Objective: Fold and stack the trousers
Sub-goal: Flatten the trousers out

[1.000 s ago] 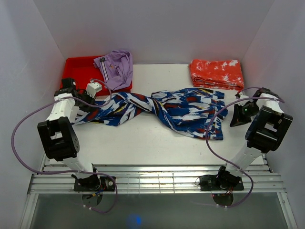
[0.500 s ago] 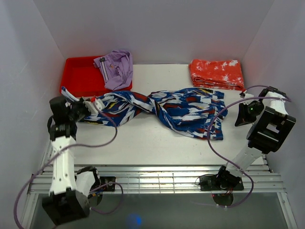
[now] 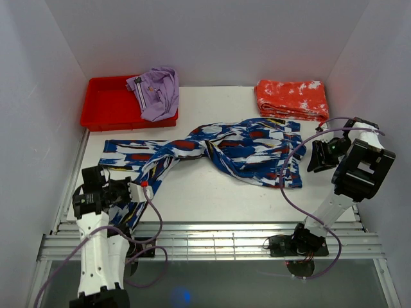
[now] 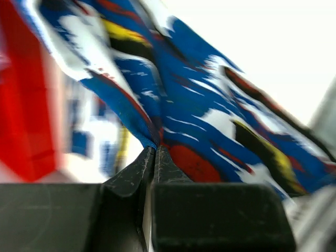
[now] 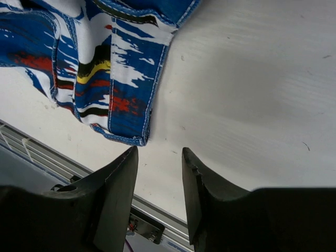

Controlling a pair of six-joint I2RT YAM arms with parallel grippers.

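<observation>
Landmark: the red tray (image 3: 106, 106) stood on the white table (image 3: 212, 199), and every place below is given from it.
Trousers: the trousers (image 3: 250, 151) lay twisted and rumpled, starting just in front of the tray's near wall and running away to its right.
Trouser legs: one leg lay stretched along the tray's near wall, close to it but not touching. The other leg angled away from the tray toward the arms' side, drawn out into a taut, narrow band.
Trouser body: the wide, rumpled part lay well to the right of the tray.
Left gripper: the left gripper (image 3: 137, 191) was well in front of the tray on the arms' side. Its fingers were pressed together on a pinch of the angled leg's fabric, and in the wrist view the cloth fanned out from the closed tips.
Right gripper: the right gripper (image 5: 160, 152) was far to the right of the tray, past the trousers. Its fingers stood a narrow gap apart over bare table with nothing between them, and the stitched hem was just beside them.
Lilac garment: the lilac garment (image 3: 157, 91) was draped over the tray's right end, partly inside it.
Orange-red garment: the orange-red garment (image 3: 292, 97) lay folded far to the right of the tray, level with it and just behind the trouser body.
</observation>
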